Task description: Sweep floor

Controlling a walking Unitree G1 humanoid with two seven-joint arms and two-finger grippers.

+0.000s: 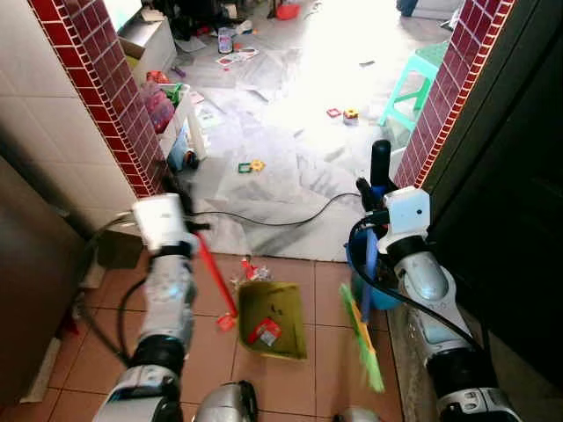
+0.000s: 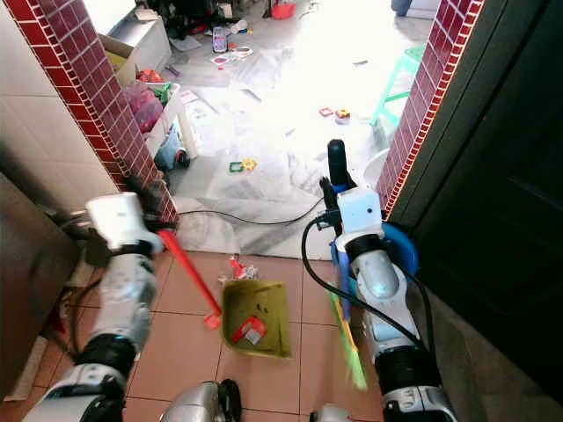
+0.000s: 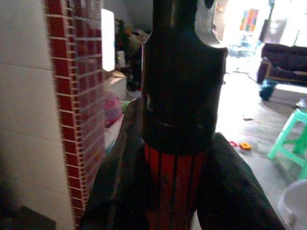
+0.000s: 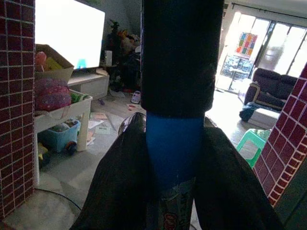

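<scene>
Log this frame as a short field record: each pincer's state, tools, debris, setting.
left pincer: shut on the red dustpan handle
right pincer: shut on the blue broom handle
dustpan: olive green, flat on the terracotta tile floor, red-and-white wrapper inside
broom bristles: green, right of the dustpan
loose debris: red scraps at the dustpan's far edge
setting: red brick doorway pillar, black cable across the threshold

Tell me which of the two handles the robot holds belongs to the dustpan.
The red handle in the left claw: it slopes down to the olive dustpan. The right claw holds the blue broom handle, ending in green bristles.
</scene>
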